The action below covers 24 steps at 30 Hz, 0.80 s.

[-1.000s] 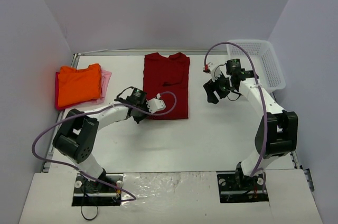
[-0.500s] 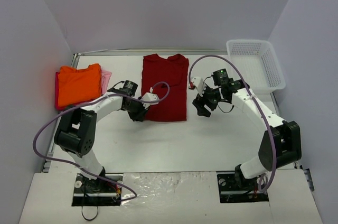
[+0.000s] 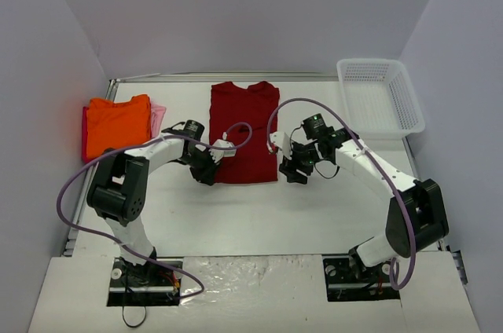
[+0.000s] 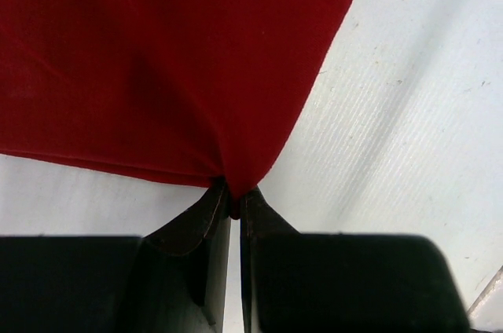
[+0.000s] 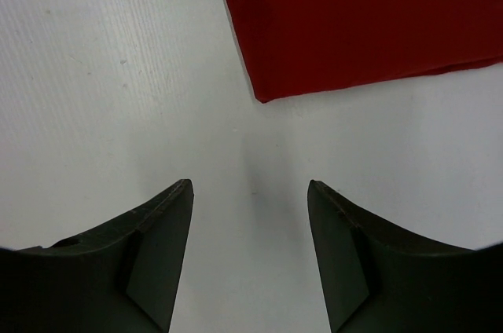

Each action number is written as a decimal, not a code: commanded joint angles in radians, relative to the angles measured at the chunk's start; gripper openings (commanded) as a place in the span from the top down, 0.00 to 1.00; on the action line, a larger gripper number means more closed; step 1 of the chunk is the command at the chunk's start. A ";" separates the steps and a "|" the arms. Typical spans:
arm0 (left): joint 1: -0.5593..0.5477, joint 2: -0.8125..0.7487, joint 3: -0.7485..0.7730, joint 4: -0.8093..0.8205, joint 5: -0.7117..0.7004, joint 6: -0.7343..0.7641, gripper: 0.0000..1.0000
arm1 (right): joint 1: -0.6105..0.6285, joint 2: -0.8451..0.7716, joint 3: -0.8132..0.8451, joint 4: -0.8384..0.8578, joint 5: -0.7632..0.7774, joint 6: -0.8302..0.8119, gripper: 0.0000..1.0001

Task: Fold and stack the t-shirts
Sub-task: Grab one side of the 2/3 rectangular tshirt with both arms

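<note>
Dark red t-shirt [image 3: 244,133] lies flat on the white table [image 3: 259,215], a long rectangle just to the 12 o'clock side of the middle, with its collar end pointing to 12 o'clock and its hem toward the arms. From above we see the two arms reaching in on its near corners.

At the 7 o'clock corner of the shirt, the left gripper [image 4: 234,195] has its jaws pressed together on the cloth. In the left wrist view the red fabric gathers to a point and disappears between the two dark fingers [image 4: 196,223], with small creases running up from the pinch.

At the 5 o'clock corner we see the right gripper [image 5: 250,192] with its jaws apart and nothing between them. In the right wrist view that corner lies flat on the bare table just beyond the fingertips, toward 12 o'clock, and does not touch them.

Over at 9 o'clock from the red shirt, near the left edge of the table, an orange t-shirt [image 3: 118,125] sits folded on top of a pink t-shirt [image 3: 159,117], whose edge shows along the 3 o'clock side of the pile. A white mesh basket [image 3: 412,101] stands at 2 o'clock, at the far right corner, well apart from both grippers.
</note>
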 commanded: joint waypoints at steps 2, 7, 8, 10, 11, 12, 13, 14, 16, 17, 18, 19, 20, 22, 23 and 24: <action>0.011 0.010 0.044 -0.063 0.047 0.035 0.98 | 0.041 0.027 -0.009 0.049 0.017 -0.034 0.45; 0.019 0.039 0.066 -0.094 0.061 0.054 0.98 | 0.101 0.096 0.017 0.063 0.069 -0.046 0.47; 0.019 0.046 0.069 -0.097 0.063 0.055 0.98 | 0.123 0.109 0.028 0.063 0.078 -0.050 0.48; 0.021 0.052 0.072 -0.100 0.070 0.057 0.98 | 0.150 0.144 0.033 0.063 0.112 -0.057 0.48; 0.022 0.056 0.072 -0.100 0.069 0.057 0.98 | 0.162 0.155 0.034 0.063 0.124 -0.065 0.48; 0.024 0.057 0.072 -0.102 0.069 0.057 0.98 | 0.185 0.167 0.040 0.065 0.134 -0.066 0.48; 0.024 0.057 0.072 -0.102 0.070 0.055 0.98 | 0.191 0.184 0.045 0.065 0.141 -0.068 0.49; 0.025 0.059 0.072 -0.102 0.069 0.057 0.98 | 0.199 0.192 0.049 0.066 0.143 -0.070 0.49; 0.030 0.057 0.069 -0.102 0.069 0.058 0.98 | 0.211 0.207 0.063 0.066 0.144 -0.066 0.49; 0.031 0.056 0.067 -0.102 0.070 0.057 0.98 | 0.213 0.210 0.069 0.066 0.147 -0.065 0.49; 0.033 0.056 0.064 -0.099 0.069 0.058 0.98 | 0.217 0.212 0.072 0.065 0.147 -0.062 0.49; 0.034 0.056 0.064 -0.099 0.069 0.058 0.97 | 0.220 0.213 0.079 0.063 0.150 -0.060 0.50; 0.036 0.057 0.064 -0.099 0.070 0.058 0.97 | 0.223 0.213 0.080 0.063 0.154 -0.059 0.50; 0.037 0.059 0.064 -0.097 0.070 0.058 0.98 | 0.229 0.218 0.080 0.063 0.157 -0.059 0.50; 0.037 0.060 0.064 -0.099 0.072 0.058 0.98 | 0.231 0.221 0.080 0.063 0.160 -0.060 0.50; 0.037 0.060 0.064 -0.096 0.072 0.060 0.98 | 0.231 0.224 0.082 0.065 0.160 -0.060 0.50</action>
